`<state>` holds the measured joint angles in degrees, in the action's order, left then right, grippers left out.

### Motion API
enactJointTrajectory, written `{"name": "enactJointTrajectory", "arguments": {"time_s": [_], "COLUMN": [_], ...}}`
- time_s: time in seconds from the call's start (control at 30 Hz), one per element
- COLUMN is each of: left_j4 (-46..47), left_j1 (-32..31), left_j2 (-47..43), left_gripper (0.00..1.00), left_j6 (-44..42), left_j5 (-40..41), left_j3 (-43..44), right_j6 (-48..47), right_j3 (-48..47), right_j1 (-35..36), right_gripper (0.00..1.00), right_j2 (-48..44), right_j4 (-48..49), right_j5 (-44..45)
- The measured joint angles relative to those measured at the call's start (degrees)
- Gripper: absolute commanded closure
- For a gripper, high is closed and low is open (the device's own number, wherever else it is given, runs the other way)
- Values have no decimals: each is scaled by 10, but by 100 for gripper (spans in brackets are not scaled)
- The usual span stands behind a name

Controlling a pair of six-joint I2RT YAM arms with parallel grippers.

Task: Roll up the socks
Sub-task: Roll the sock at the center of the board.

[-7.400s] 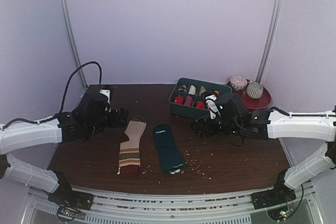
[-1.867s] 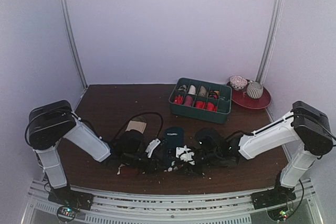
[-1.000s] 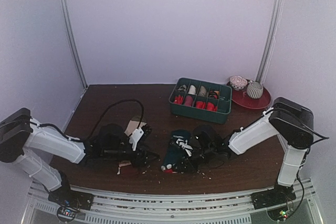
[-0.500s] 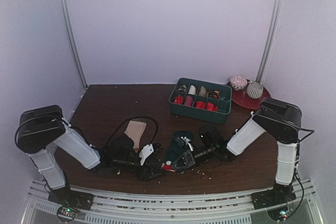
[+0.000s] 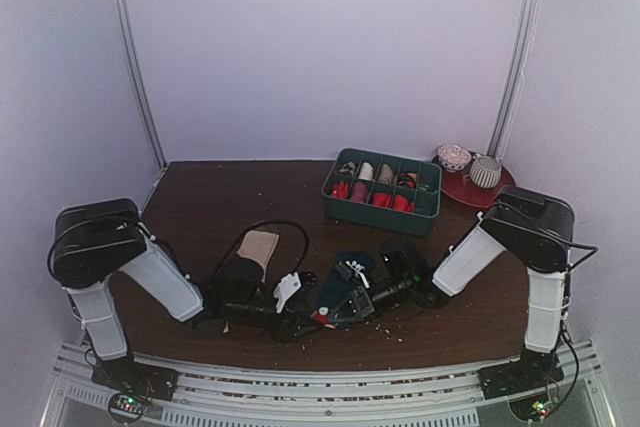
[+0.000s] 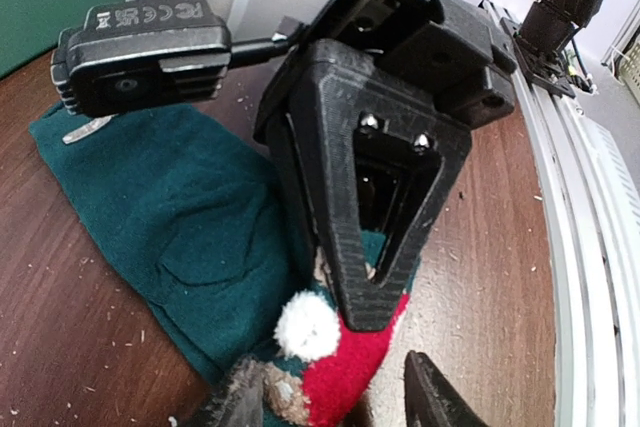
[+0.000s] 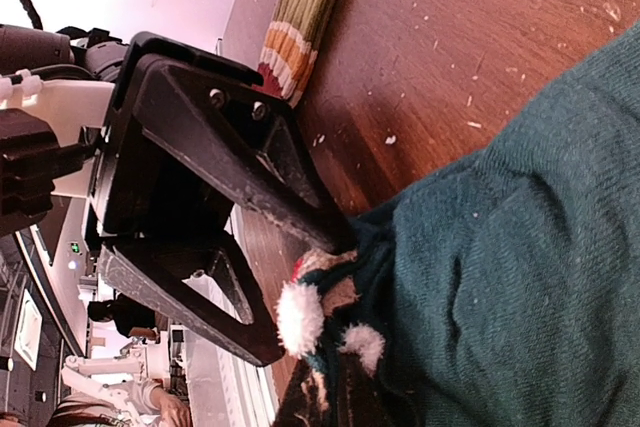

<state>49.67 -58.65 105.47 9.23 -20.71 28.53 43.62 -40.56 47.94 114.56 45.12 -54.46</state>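
The dark teal sock (image 5: 345, 272) lies flat near the table's front; its toe end carries red fabric and white pom-poms. My right gripper (image 5: 335, 315) is shut on that toe end, its black fingers (image 6: 372, 297) pinching the red part. My left gripper (image 6: 335, 409) stands open, one fingertip on each side of the same toe; in the right wrist view, the left gripper (image 7: 300, 292) reaches in from the left. The teal sock (image 7: 520, 247) fills the right of that view. The striped sock (image 5: 258, 245) lies apart to the left, with only its striped end (image 7: 305, 2) seen by the right wrist.
A green divided organiser (image 5: 380, 209) with rolled bundles stands at the back right, a red plate (image 5: 490, 195) with two patterned balls beside it. The metal front rail (image 6: 590, 247) runs close to both grippers. Crumbs dot the brown tabletop.
My left gripper has slid right along the front edge and now straddles the teal sock's toe. The right gripper has stayed shut on the toe and hardly moved in the last half second.
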Motion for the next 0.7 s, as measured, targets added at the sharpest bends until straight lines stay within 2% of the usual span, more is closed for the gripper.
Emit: {"name": "enactJointTrajectory", "arguments": {"time_s": [0.13,0.27,0.43,0.57,0.7], "left_j4": [2,-6,-22,-40,-53], "left_j1": [0,0,0,0,-7], "left_j2": [-24,-108,-189,-173,-135], "left_gripper": [50,49,49,51,51], "left_j6": [-5,-22,-49,-54,-51], "left_j5": [11,34,54,34,4], "left_j3": [-17,-49,-45,-32,-29], "right_j6": [-7,-38,-168,-289,-353], "right_j3": [0,-4,-65,-139,-173], "right_j1": [-1,-2,-3,-5,-10], "right_gripper": [100,100,100,100,100], "right_j2": [0,0,5,28,40], "right_j4": [-3,-22,-186,-330,-399], "right_j5": [-5,-18,-66,-92,-106]}}
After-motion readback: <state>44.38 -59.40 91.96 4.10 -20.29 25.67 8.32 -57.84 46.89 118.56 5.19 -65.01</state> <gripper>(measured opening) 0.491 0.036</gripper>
